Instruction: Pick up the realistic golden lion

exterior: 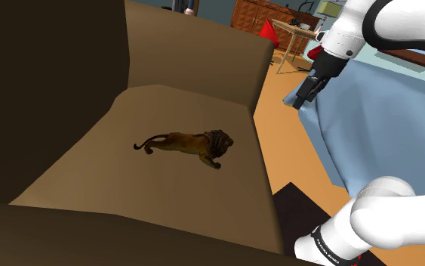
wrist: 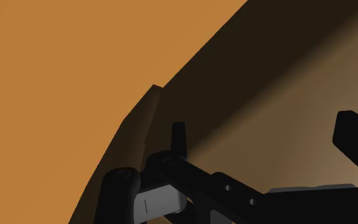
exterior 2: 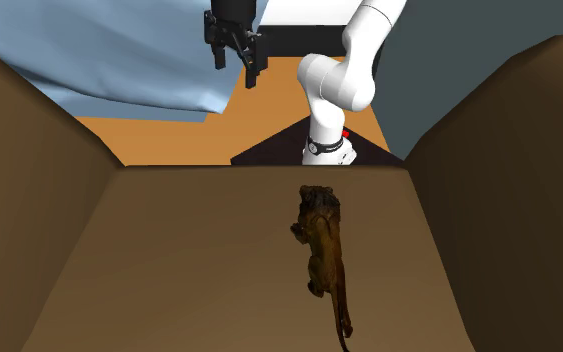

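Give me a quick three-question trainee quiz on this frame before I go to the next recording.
1. True or false: the pincer is shut on the lion.
2. What does the lion lie on? A) the brown couch seat B) a kitchen counter C) a white plate
3. Fill in: in the shoulder view, the lion's maned head points toward that view's ____.

Key: 1 false, the pincer is open and hangs apart from the lion, off the couch. 2 A. 3 right.
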You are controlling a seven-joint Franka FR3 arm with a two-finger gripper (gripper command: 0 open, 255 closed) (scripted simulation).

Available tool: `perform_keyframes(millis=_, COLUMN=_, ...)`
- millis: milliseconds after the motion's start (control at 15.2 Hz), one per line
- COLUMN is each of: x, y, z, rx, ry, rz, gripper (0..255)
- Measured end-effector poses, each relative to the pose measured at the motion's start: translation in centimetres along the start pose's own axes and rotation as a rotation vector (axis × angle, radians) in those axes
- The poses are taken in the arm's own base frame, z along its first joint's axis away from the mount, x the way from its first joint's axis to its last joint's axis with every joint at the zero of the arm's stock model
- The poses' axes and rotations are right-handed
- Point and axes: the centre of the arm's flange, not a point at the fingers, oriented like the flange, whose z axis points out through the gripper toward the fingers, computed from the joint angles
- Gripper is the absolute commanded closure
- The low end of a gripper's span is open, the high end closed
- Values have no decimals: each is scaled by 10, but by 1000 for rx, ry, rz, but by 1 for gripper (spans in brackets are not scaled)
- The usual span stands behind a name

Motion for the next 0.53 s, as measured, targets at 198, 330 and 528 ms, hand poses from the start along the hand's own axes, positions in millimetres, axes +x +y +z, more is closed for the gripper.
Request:
perform_keyframes(millis=198, x=9, y=-12, z=5, rx=8, ry=2, rz=-22, gripper=0)
perform_keyframes(millis=330, x=21, y=-32, z=11, rx=18, ry=6, rz=-55, gripper=0)
perform_keyframes(millis=528, x=39, y=-60, z=20, rx=37, ry=13, rz=-109, gripper=0)
